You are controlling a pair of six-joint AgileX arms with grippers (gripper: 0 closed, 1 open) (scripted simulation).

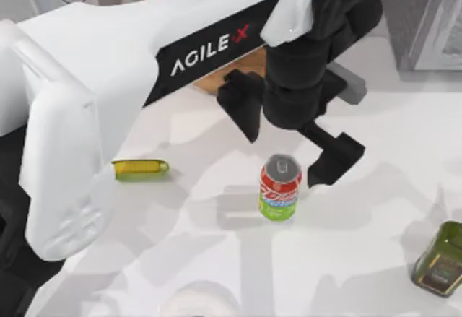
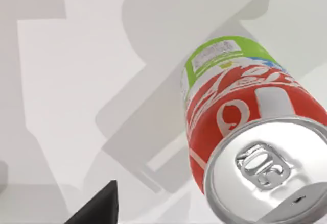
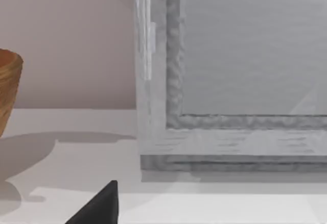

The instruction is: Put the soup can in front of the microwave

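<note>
The soup can (image 1: 280, 187) stands upright on the white table near the middle, with a silver pull-tab lid and a red, white-blue and green label. My left gripper (image 1: 289, 140) hangs open just behind and above it, its black fingers spread to either side and not touching it. The left wrist view looks down on the soup can (image 2: 245, 132), with one black fingertip (image 2: 97, 208) off to its side. The microwave (image 1: 433, 21) sits at the back right. The right wrist view faces the microwave (image 3: 230, 81) door, and one fingertip (image 3: 99, 206) of my right gripper stands off-centre, so it is open and holds nothing.
A yellow-green tube (image 1: 141, 167) lies to the left of the can. An olive-green tin (image 1: 440, 259) stands at the front right. A wooden bowl (image 1: 231, 71) sits behind, under my left arm, also seen as the bowl (image 3: 7, 91) beside the microwave. A white round object (image 1: 198, 302) is at the front edge.
</note>
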